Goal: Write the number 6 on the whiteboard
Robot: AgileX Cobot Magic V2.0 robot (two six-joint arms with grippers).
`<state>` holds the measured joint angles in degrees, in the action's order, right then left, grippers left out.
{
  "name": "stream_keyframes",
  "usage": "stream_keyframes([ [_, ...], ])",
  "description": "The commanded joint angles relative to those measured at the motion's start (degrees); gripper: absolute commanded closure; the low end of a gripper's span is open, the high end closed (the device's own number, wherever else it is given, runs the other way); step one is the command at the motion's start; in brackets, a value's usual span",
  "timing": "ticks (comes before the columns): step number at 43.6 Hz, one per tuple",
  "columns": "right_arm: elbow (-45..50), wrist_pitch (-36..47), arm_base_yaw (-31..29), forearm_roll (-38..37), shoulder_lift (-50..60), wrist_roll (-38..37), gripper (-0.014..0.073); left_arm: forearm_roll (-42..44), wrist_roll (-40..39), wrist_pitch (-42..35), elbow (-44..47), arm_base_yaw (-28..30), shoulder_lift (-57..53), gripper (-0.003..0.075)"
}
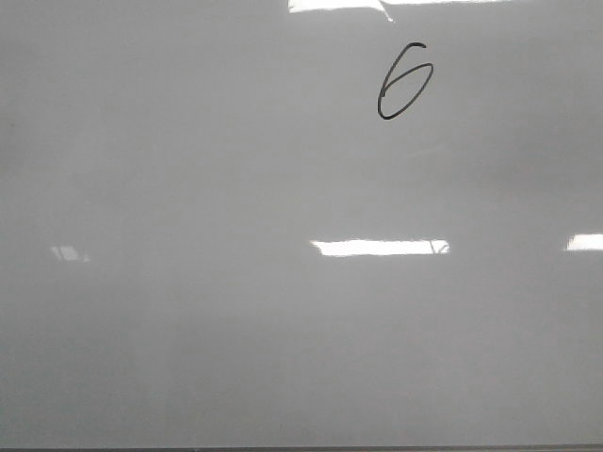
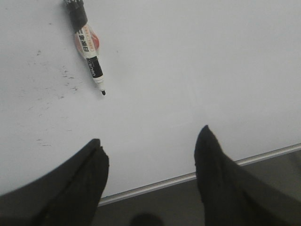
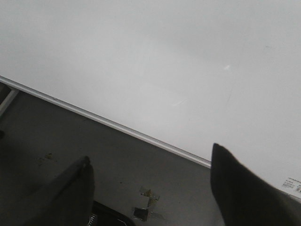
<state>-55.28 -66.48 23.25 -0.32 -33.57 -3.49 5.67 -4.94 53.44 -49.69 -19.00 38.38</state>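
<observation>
Front view shows the number 6 point(image 1: 404, 92) already drawn high on the whiteboard point(image 1: 188, 311), right of centre; neither arm appears there. Left wrist view has the left gripper point(image 2: 150, 155) open and empty, the uncapped marker point(image 2: 88, 44) lying ahead, tip pointing back toward its fingers. Right gripper point(image 3: 150, 174) is open too, over the board's edge, marker unseen.

Black number 6 point(image 1: 404, 92) on whiteboard point(image 1: 236, 330)
</observation>
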Motion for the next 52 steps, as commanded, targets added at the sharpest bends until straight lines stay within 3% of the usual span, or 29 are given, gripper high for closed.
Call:
stream_keyframes([
  [1,-0.9,4.3,-0.4,-0.9,-0.2,-0.1,0.0083,0.0,0.7,-3.5,-1.7,-0.5,0.0,0.0358],
  [5,-0.9,4.7,-0.4,-0.9,-0.2,-0.1,0.0240,0.1,1.6,-3.5,-1.7,-0.5,0.0,0.0446],
  [9,-0.9,4.7,-0.4,-0.9,-0.2,-0.1,0.0449,0.1,1.8,-3.6,-1.7,-0.5,0.0,0.0560],
  [15,-0.9,4.7,-0.4,-0.9,-0.2,-0.1,0.0669,0.1,1.8,-3.9,-1.7,-0.5,0.0,0.0699],
  [18,-0.9,4.9,-0.4,-0.9,-0.2,-0.1,0.0659,0.1,1.8,-3.9,-1.7,-0.5,0.0,0.0741],
  [45,-0.9,5.5,-0.4,-0.8,-0.2,-0.1,0.0662,0.1,1.8,-3.9,-1.6,-0.5,-0.2,0.0741],
  [52,-0.9,5.4,-0.4,-0.8,-0.2,-0.1,0.0662,-0.4,1.8,-5.1,0.2,4.7,-4.0,0.0741],
])
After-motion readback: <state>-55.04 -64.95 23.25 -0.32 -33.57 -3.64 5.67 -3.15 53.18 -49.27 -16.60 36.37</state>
